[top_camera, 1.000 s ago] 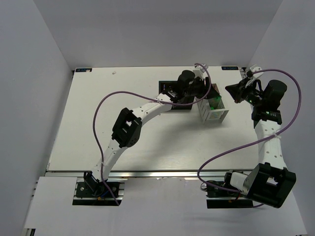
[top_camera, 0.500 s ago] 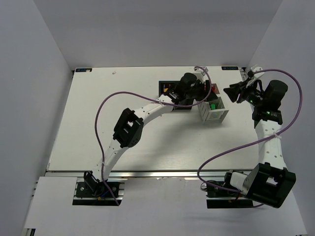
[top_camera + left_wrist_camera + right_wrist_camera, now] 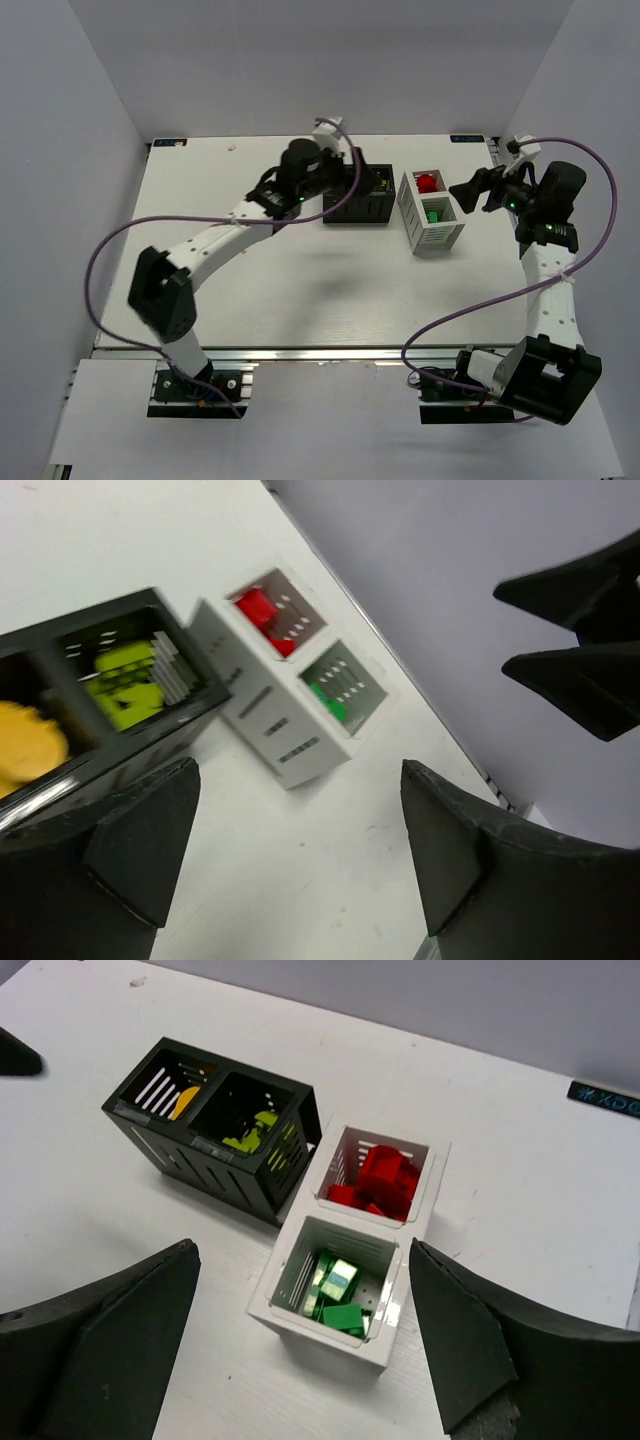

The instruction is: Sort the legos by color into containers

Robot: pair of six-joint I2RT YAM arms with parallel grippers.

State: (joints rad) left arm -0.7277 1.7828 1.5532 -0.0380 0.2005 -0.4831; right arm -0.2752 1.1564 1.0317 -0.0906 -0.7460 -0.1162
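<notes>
Legos: red plastic bricks, green bricks in white slatted basket | lime bricks, yellow brick in black two-compartment box | left gripper spread wide, empty | right gripper spread wide, empty

Bright, even overhead light; faint soft shadows on the white table. The left wrist view is blurred; the right is sharp, green bricks glinting.

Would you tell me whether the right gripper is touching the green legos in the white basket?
Apart. The right wrist view shows the green legos lying inside the white basket, with the open right gripper's fingers at the picture's bottom corners, outside it.
</notes>
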